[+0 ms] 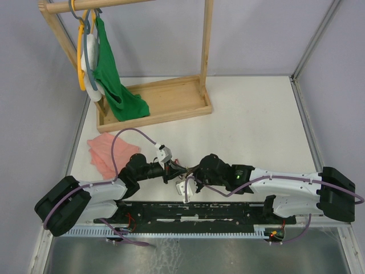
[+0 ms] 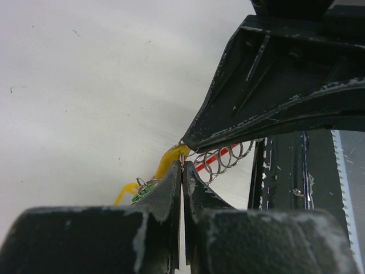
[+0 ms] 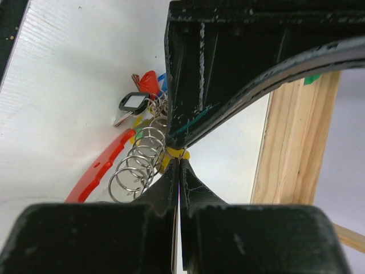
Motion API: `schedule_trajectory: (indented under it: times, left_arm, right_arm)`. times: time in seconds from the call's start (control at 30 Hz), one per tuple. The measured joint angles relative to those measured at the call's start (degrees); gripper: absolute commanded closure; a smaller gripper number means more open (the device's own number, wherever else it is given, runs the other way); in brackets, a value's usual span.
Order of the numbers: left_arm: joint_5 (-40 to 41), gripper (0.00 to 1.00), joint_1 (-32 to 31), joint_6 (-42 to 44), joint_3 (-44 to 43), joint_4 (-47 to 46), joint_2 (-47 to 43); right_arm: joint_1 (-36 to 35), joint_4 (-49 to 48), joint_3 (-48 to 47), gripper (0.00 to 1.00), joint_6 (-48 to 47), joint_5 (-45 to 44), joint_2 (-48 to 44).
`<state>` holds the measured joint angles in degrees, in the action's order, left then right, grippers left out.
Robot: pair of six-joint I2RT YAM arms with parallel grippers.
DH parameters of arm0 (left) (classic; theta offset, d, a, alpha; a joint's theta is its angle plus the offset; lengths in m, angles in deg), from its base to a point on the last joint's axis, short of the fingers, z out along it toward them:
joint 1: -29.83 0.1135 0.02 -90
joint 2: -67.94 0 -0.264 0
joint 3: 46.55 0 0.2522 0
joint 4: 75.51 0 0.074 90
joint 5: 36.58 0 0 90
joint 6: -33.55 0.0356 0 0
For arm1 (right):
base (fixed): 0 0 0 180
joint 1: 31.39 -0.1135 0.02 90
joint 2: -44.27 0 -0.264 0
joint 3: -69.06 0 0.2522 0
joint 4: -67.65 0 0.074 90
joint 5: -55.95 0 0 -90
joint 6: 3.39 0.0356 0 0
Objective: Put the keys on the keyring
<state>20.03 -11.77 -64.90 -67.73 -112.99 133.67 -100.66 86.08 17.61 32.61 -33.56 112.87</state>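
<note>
Yellow-tagged key (image 2: 169,162) sits where both closed jaws' tips meet.

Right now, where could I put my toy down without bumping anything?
Free: the table right of the rack, and the strip between rack and arms. Crowded: near middle, where the left end effector and right end effector meet, and left, by the pink cloth.

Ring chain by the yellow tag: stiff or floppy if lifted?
Likely floppy: the ring chain is loosely overlapping thin wire loops, so it should sag and swing. Probably light too. The black-framed tag at its far end may snag.
</note>
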Motion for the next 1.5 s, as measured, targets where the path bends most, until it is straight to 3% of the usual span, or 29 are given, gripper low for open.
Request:
schedule_trajectory:
  times: [0.37, 0.4, 0.53, 0.67, 0.93, 1.5]
  left_arm:
    - [-0.8, 0.97, -0.2, 0.0, 2.4, -4.0, -0.6]
    - [-0.9, 0.95, -0.2, 0.0, 2.4, -4.1, -0.6]
    - [-0.9, 0.72, -0.2, 0.6, 2.5, -4.1, -0.7]
    - [0.1, 0.64, -0.2, 1.2, 2.5, -2.3, -3.3]
    - [2.9, 0.63, -0.2, 1.8, 1.7, 2.8, -9.2]
    - [-1.4, 0.72, -0.2, 1.8, -1.1, 2.8, 0.6]
  right_arm:
    - [0.0, -2.5, 3.1, 0.99, 4.4, 1.0, -1.0]
    - [0.0, -2.8, 3.3, 0.99, 4.6, 1.1, -1.0]
    - [0.1, -3.3, 3.4, 0.99, 4.5, 1.0, -1.0]
    - [0.3, -0.8, 3.0, 0.99, 3.2, 0.9, -0.9]
    - [0.4, 2.7, 0.5, 0.99, 0.5, 1.0, 0.0]
    - [0.4, 3.3, -0.7, 0.99, -0.5, 2.4, 0.6]
